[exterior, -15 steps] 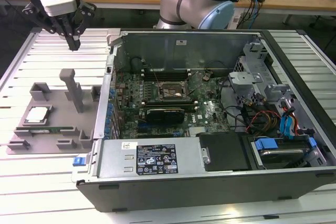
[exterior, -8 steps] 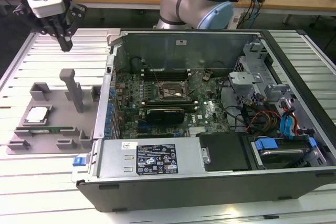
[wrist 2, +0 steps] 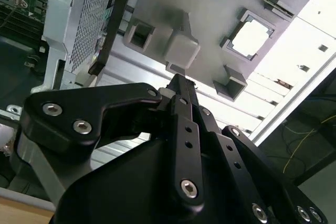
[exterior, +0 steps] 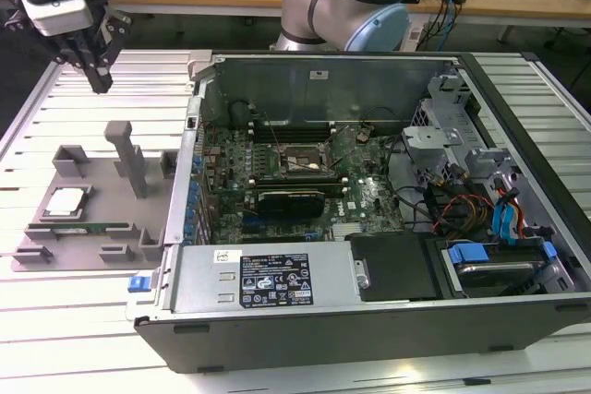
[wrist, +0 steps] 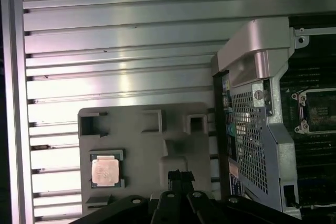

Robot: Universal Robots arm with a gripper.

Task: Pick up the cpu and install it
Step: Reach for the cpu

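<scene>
The cpu is a small silvery square chip lying flat in a recess of the grey tray, at the exterior view's left. It also appears in both wrist views, as the cpu and the cpu. My gripper hangs high above the slatted table, over the tray's far end and well clear of the chip. Its black fingers are shut together with nothing between them, as my gripper and my gripper show. The black square socket sits on the motherboard inside the open computer case.
The open computer case lies on its side to the tray's right, its metal wall close beside the tray. Grey posts stand up from the tray. A narrow green memory stick lies along the tray's near edge. Cables and drives fill the case's right end.
</scene>
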